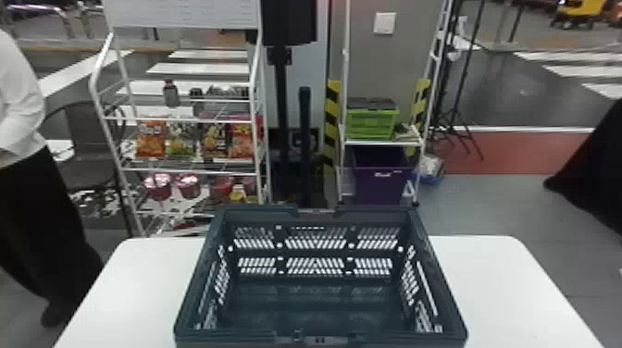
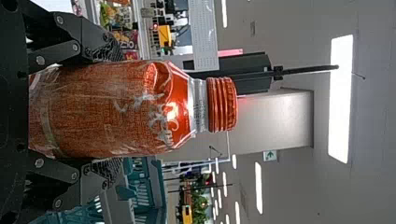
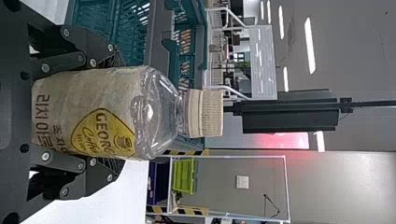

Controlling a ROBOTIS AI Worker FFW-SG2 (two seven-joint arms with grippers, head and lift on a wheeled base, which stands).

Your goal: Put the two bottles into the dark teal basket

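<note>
Red-capped bottle (image 2: pixel 135 114) is clamped in the left gripper (image 2: pixel 112 111), coffee bottle (image 3: pixel 154 109) in the right gripper (image 3: pixel 114 112), both outside the dark teal basket (image 1: pixel 259 214). Carried too low, either could catch the rim (image 1: pixel 439 277) and slip out; arms crossing inward together might collide.

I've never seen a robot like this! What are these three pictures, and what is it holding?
It's a robot with two arms, and each arm ends in a gripper, a bit like pinching fingers. A camera on its head looks down at a white table with a dark teal basket on it. The other two cameras sit on its wrists, and their pictures are turned sideways. The left gripper holds an orange-red bottle. The right gripper holds a coffee bottle with a cream cap. Both bottles are really standing upright.
</note>
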